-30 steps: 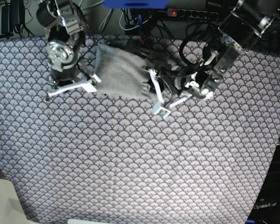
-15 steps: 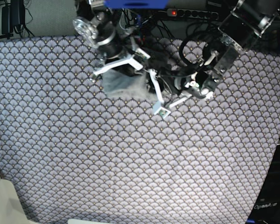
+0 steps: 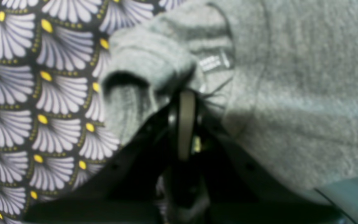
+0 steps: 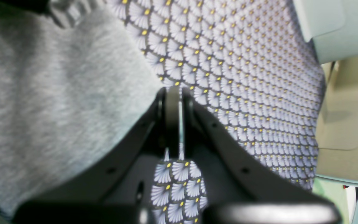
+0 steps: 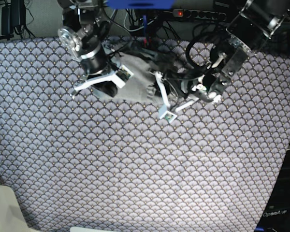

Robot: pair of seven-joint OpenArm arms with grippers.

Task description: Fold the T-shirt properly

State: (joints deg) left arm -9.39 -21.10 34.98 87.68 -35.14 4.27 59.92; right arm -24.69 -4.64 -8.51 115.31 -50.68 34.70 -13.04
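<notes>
on the base view's left, the right gripper hangs over the near-left edge of the t-shirt, its white mount slanting across the cloth. in the right wrist view its jaws are closed on the edge of the grey knit, the rest of it on one side and the scallop-patterned cloth spreading on the other. the t-shirt sits bunched in a small folded heap near the far edge of the patterned cloth, between the two arms. further right in the base view, the left gripper lies at the shirt's right edge. in the left wrist view its jaws are closed on a fold of the grey fabric, next to a small label with blurred writing.
</notes>
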